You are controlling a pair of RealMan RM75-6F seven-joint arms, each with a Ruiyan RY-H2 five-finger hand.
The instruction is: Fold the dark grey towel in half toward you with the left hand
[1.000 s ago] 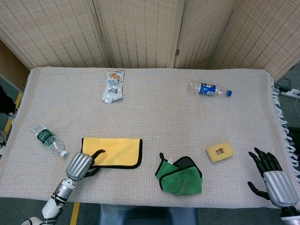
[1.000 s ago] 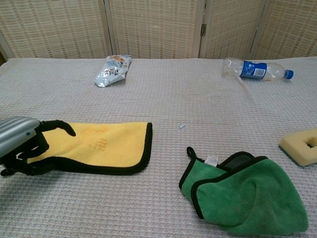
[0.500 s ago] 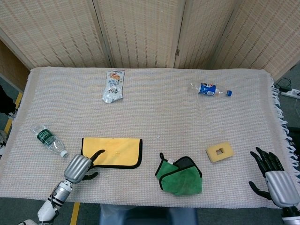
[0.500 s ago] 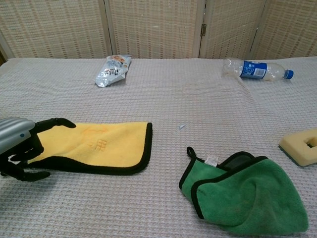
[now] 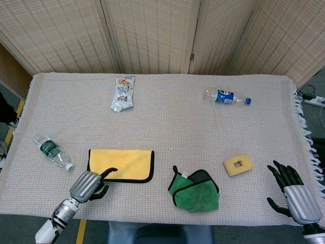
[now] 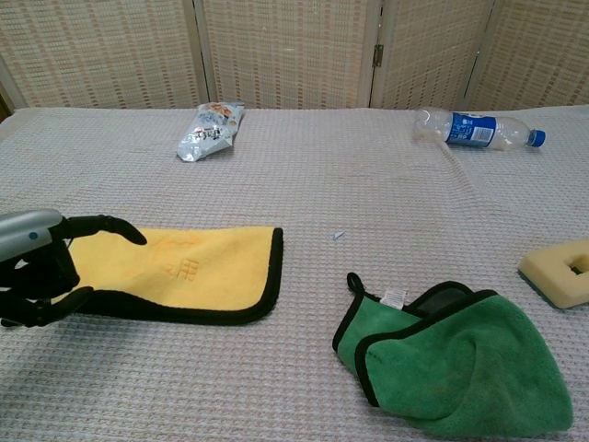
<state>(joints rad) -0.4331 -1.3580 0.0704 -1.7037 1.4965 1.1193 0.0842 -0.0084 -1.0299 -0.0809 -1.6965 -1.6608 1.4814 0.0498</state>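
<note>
**Two robot hands, one towel: stock at the near-left corner**

1. Left robot hand (image 5: pixel 91 184), at the near-left edge of the table (image 5: pixel 167 127). Fingers apart, holding nothing. One finger reaches forward over the towel's near-left corner while the rest curl loosely just short of its near hem. Whether that finger touches the cloth cannot be told. The forearm runs back off the table edge.

2. Towel (image 5: pixel 122 164), just ahead and to the right of that hand. It is a flat, long strip with a yellow face up and dark edging. No grey face shows, so it is judged to lie folded inside. Handling, as judged: light, limp, slightly grippy on the woven table cover. It should be pinched at a corner or hem, since it will sag and drag rather than flip stiffly.

3. Water bottle (image 5: pixel 53 151), ahead and left of the hand, lying down.

4. Green cloth (image 5: pixel 195 192), well right of the hand, bunched.

5. Sponge (image 5: pixel 237 164), further right.

6. Right robot hand (image 5: pixel 292 190), at the far right edge, fingers spread, empty.

7. Snack bag (image 5: pixel 123 93) and blue-label bottle (image 5: pixel 226 97), far ahead.
</note>
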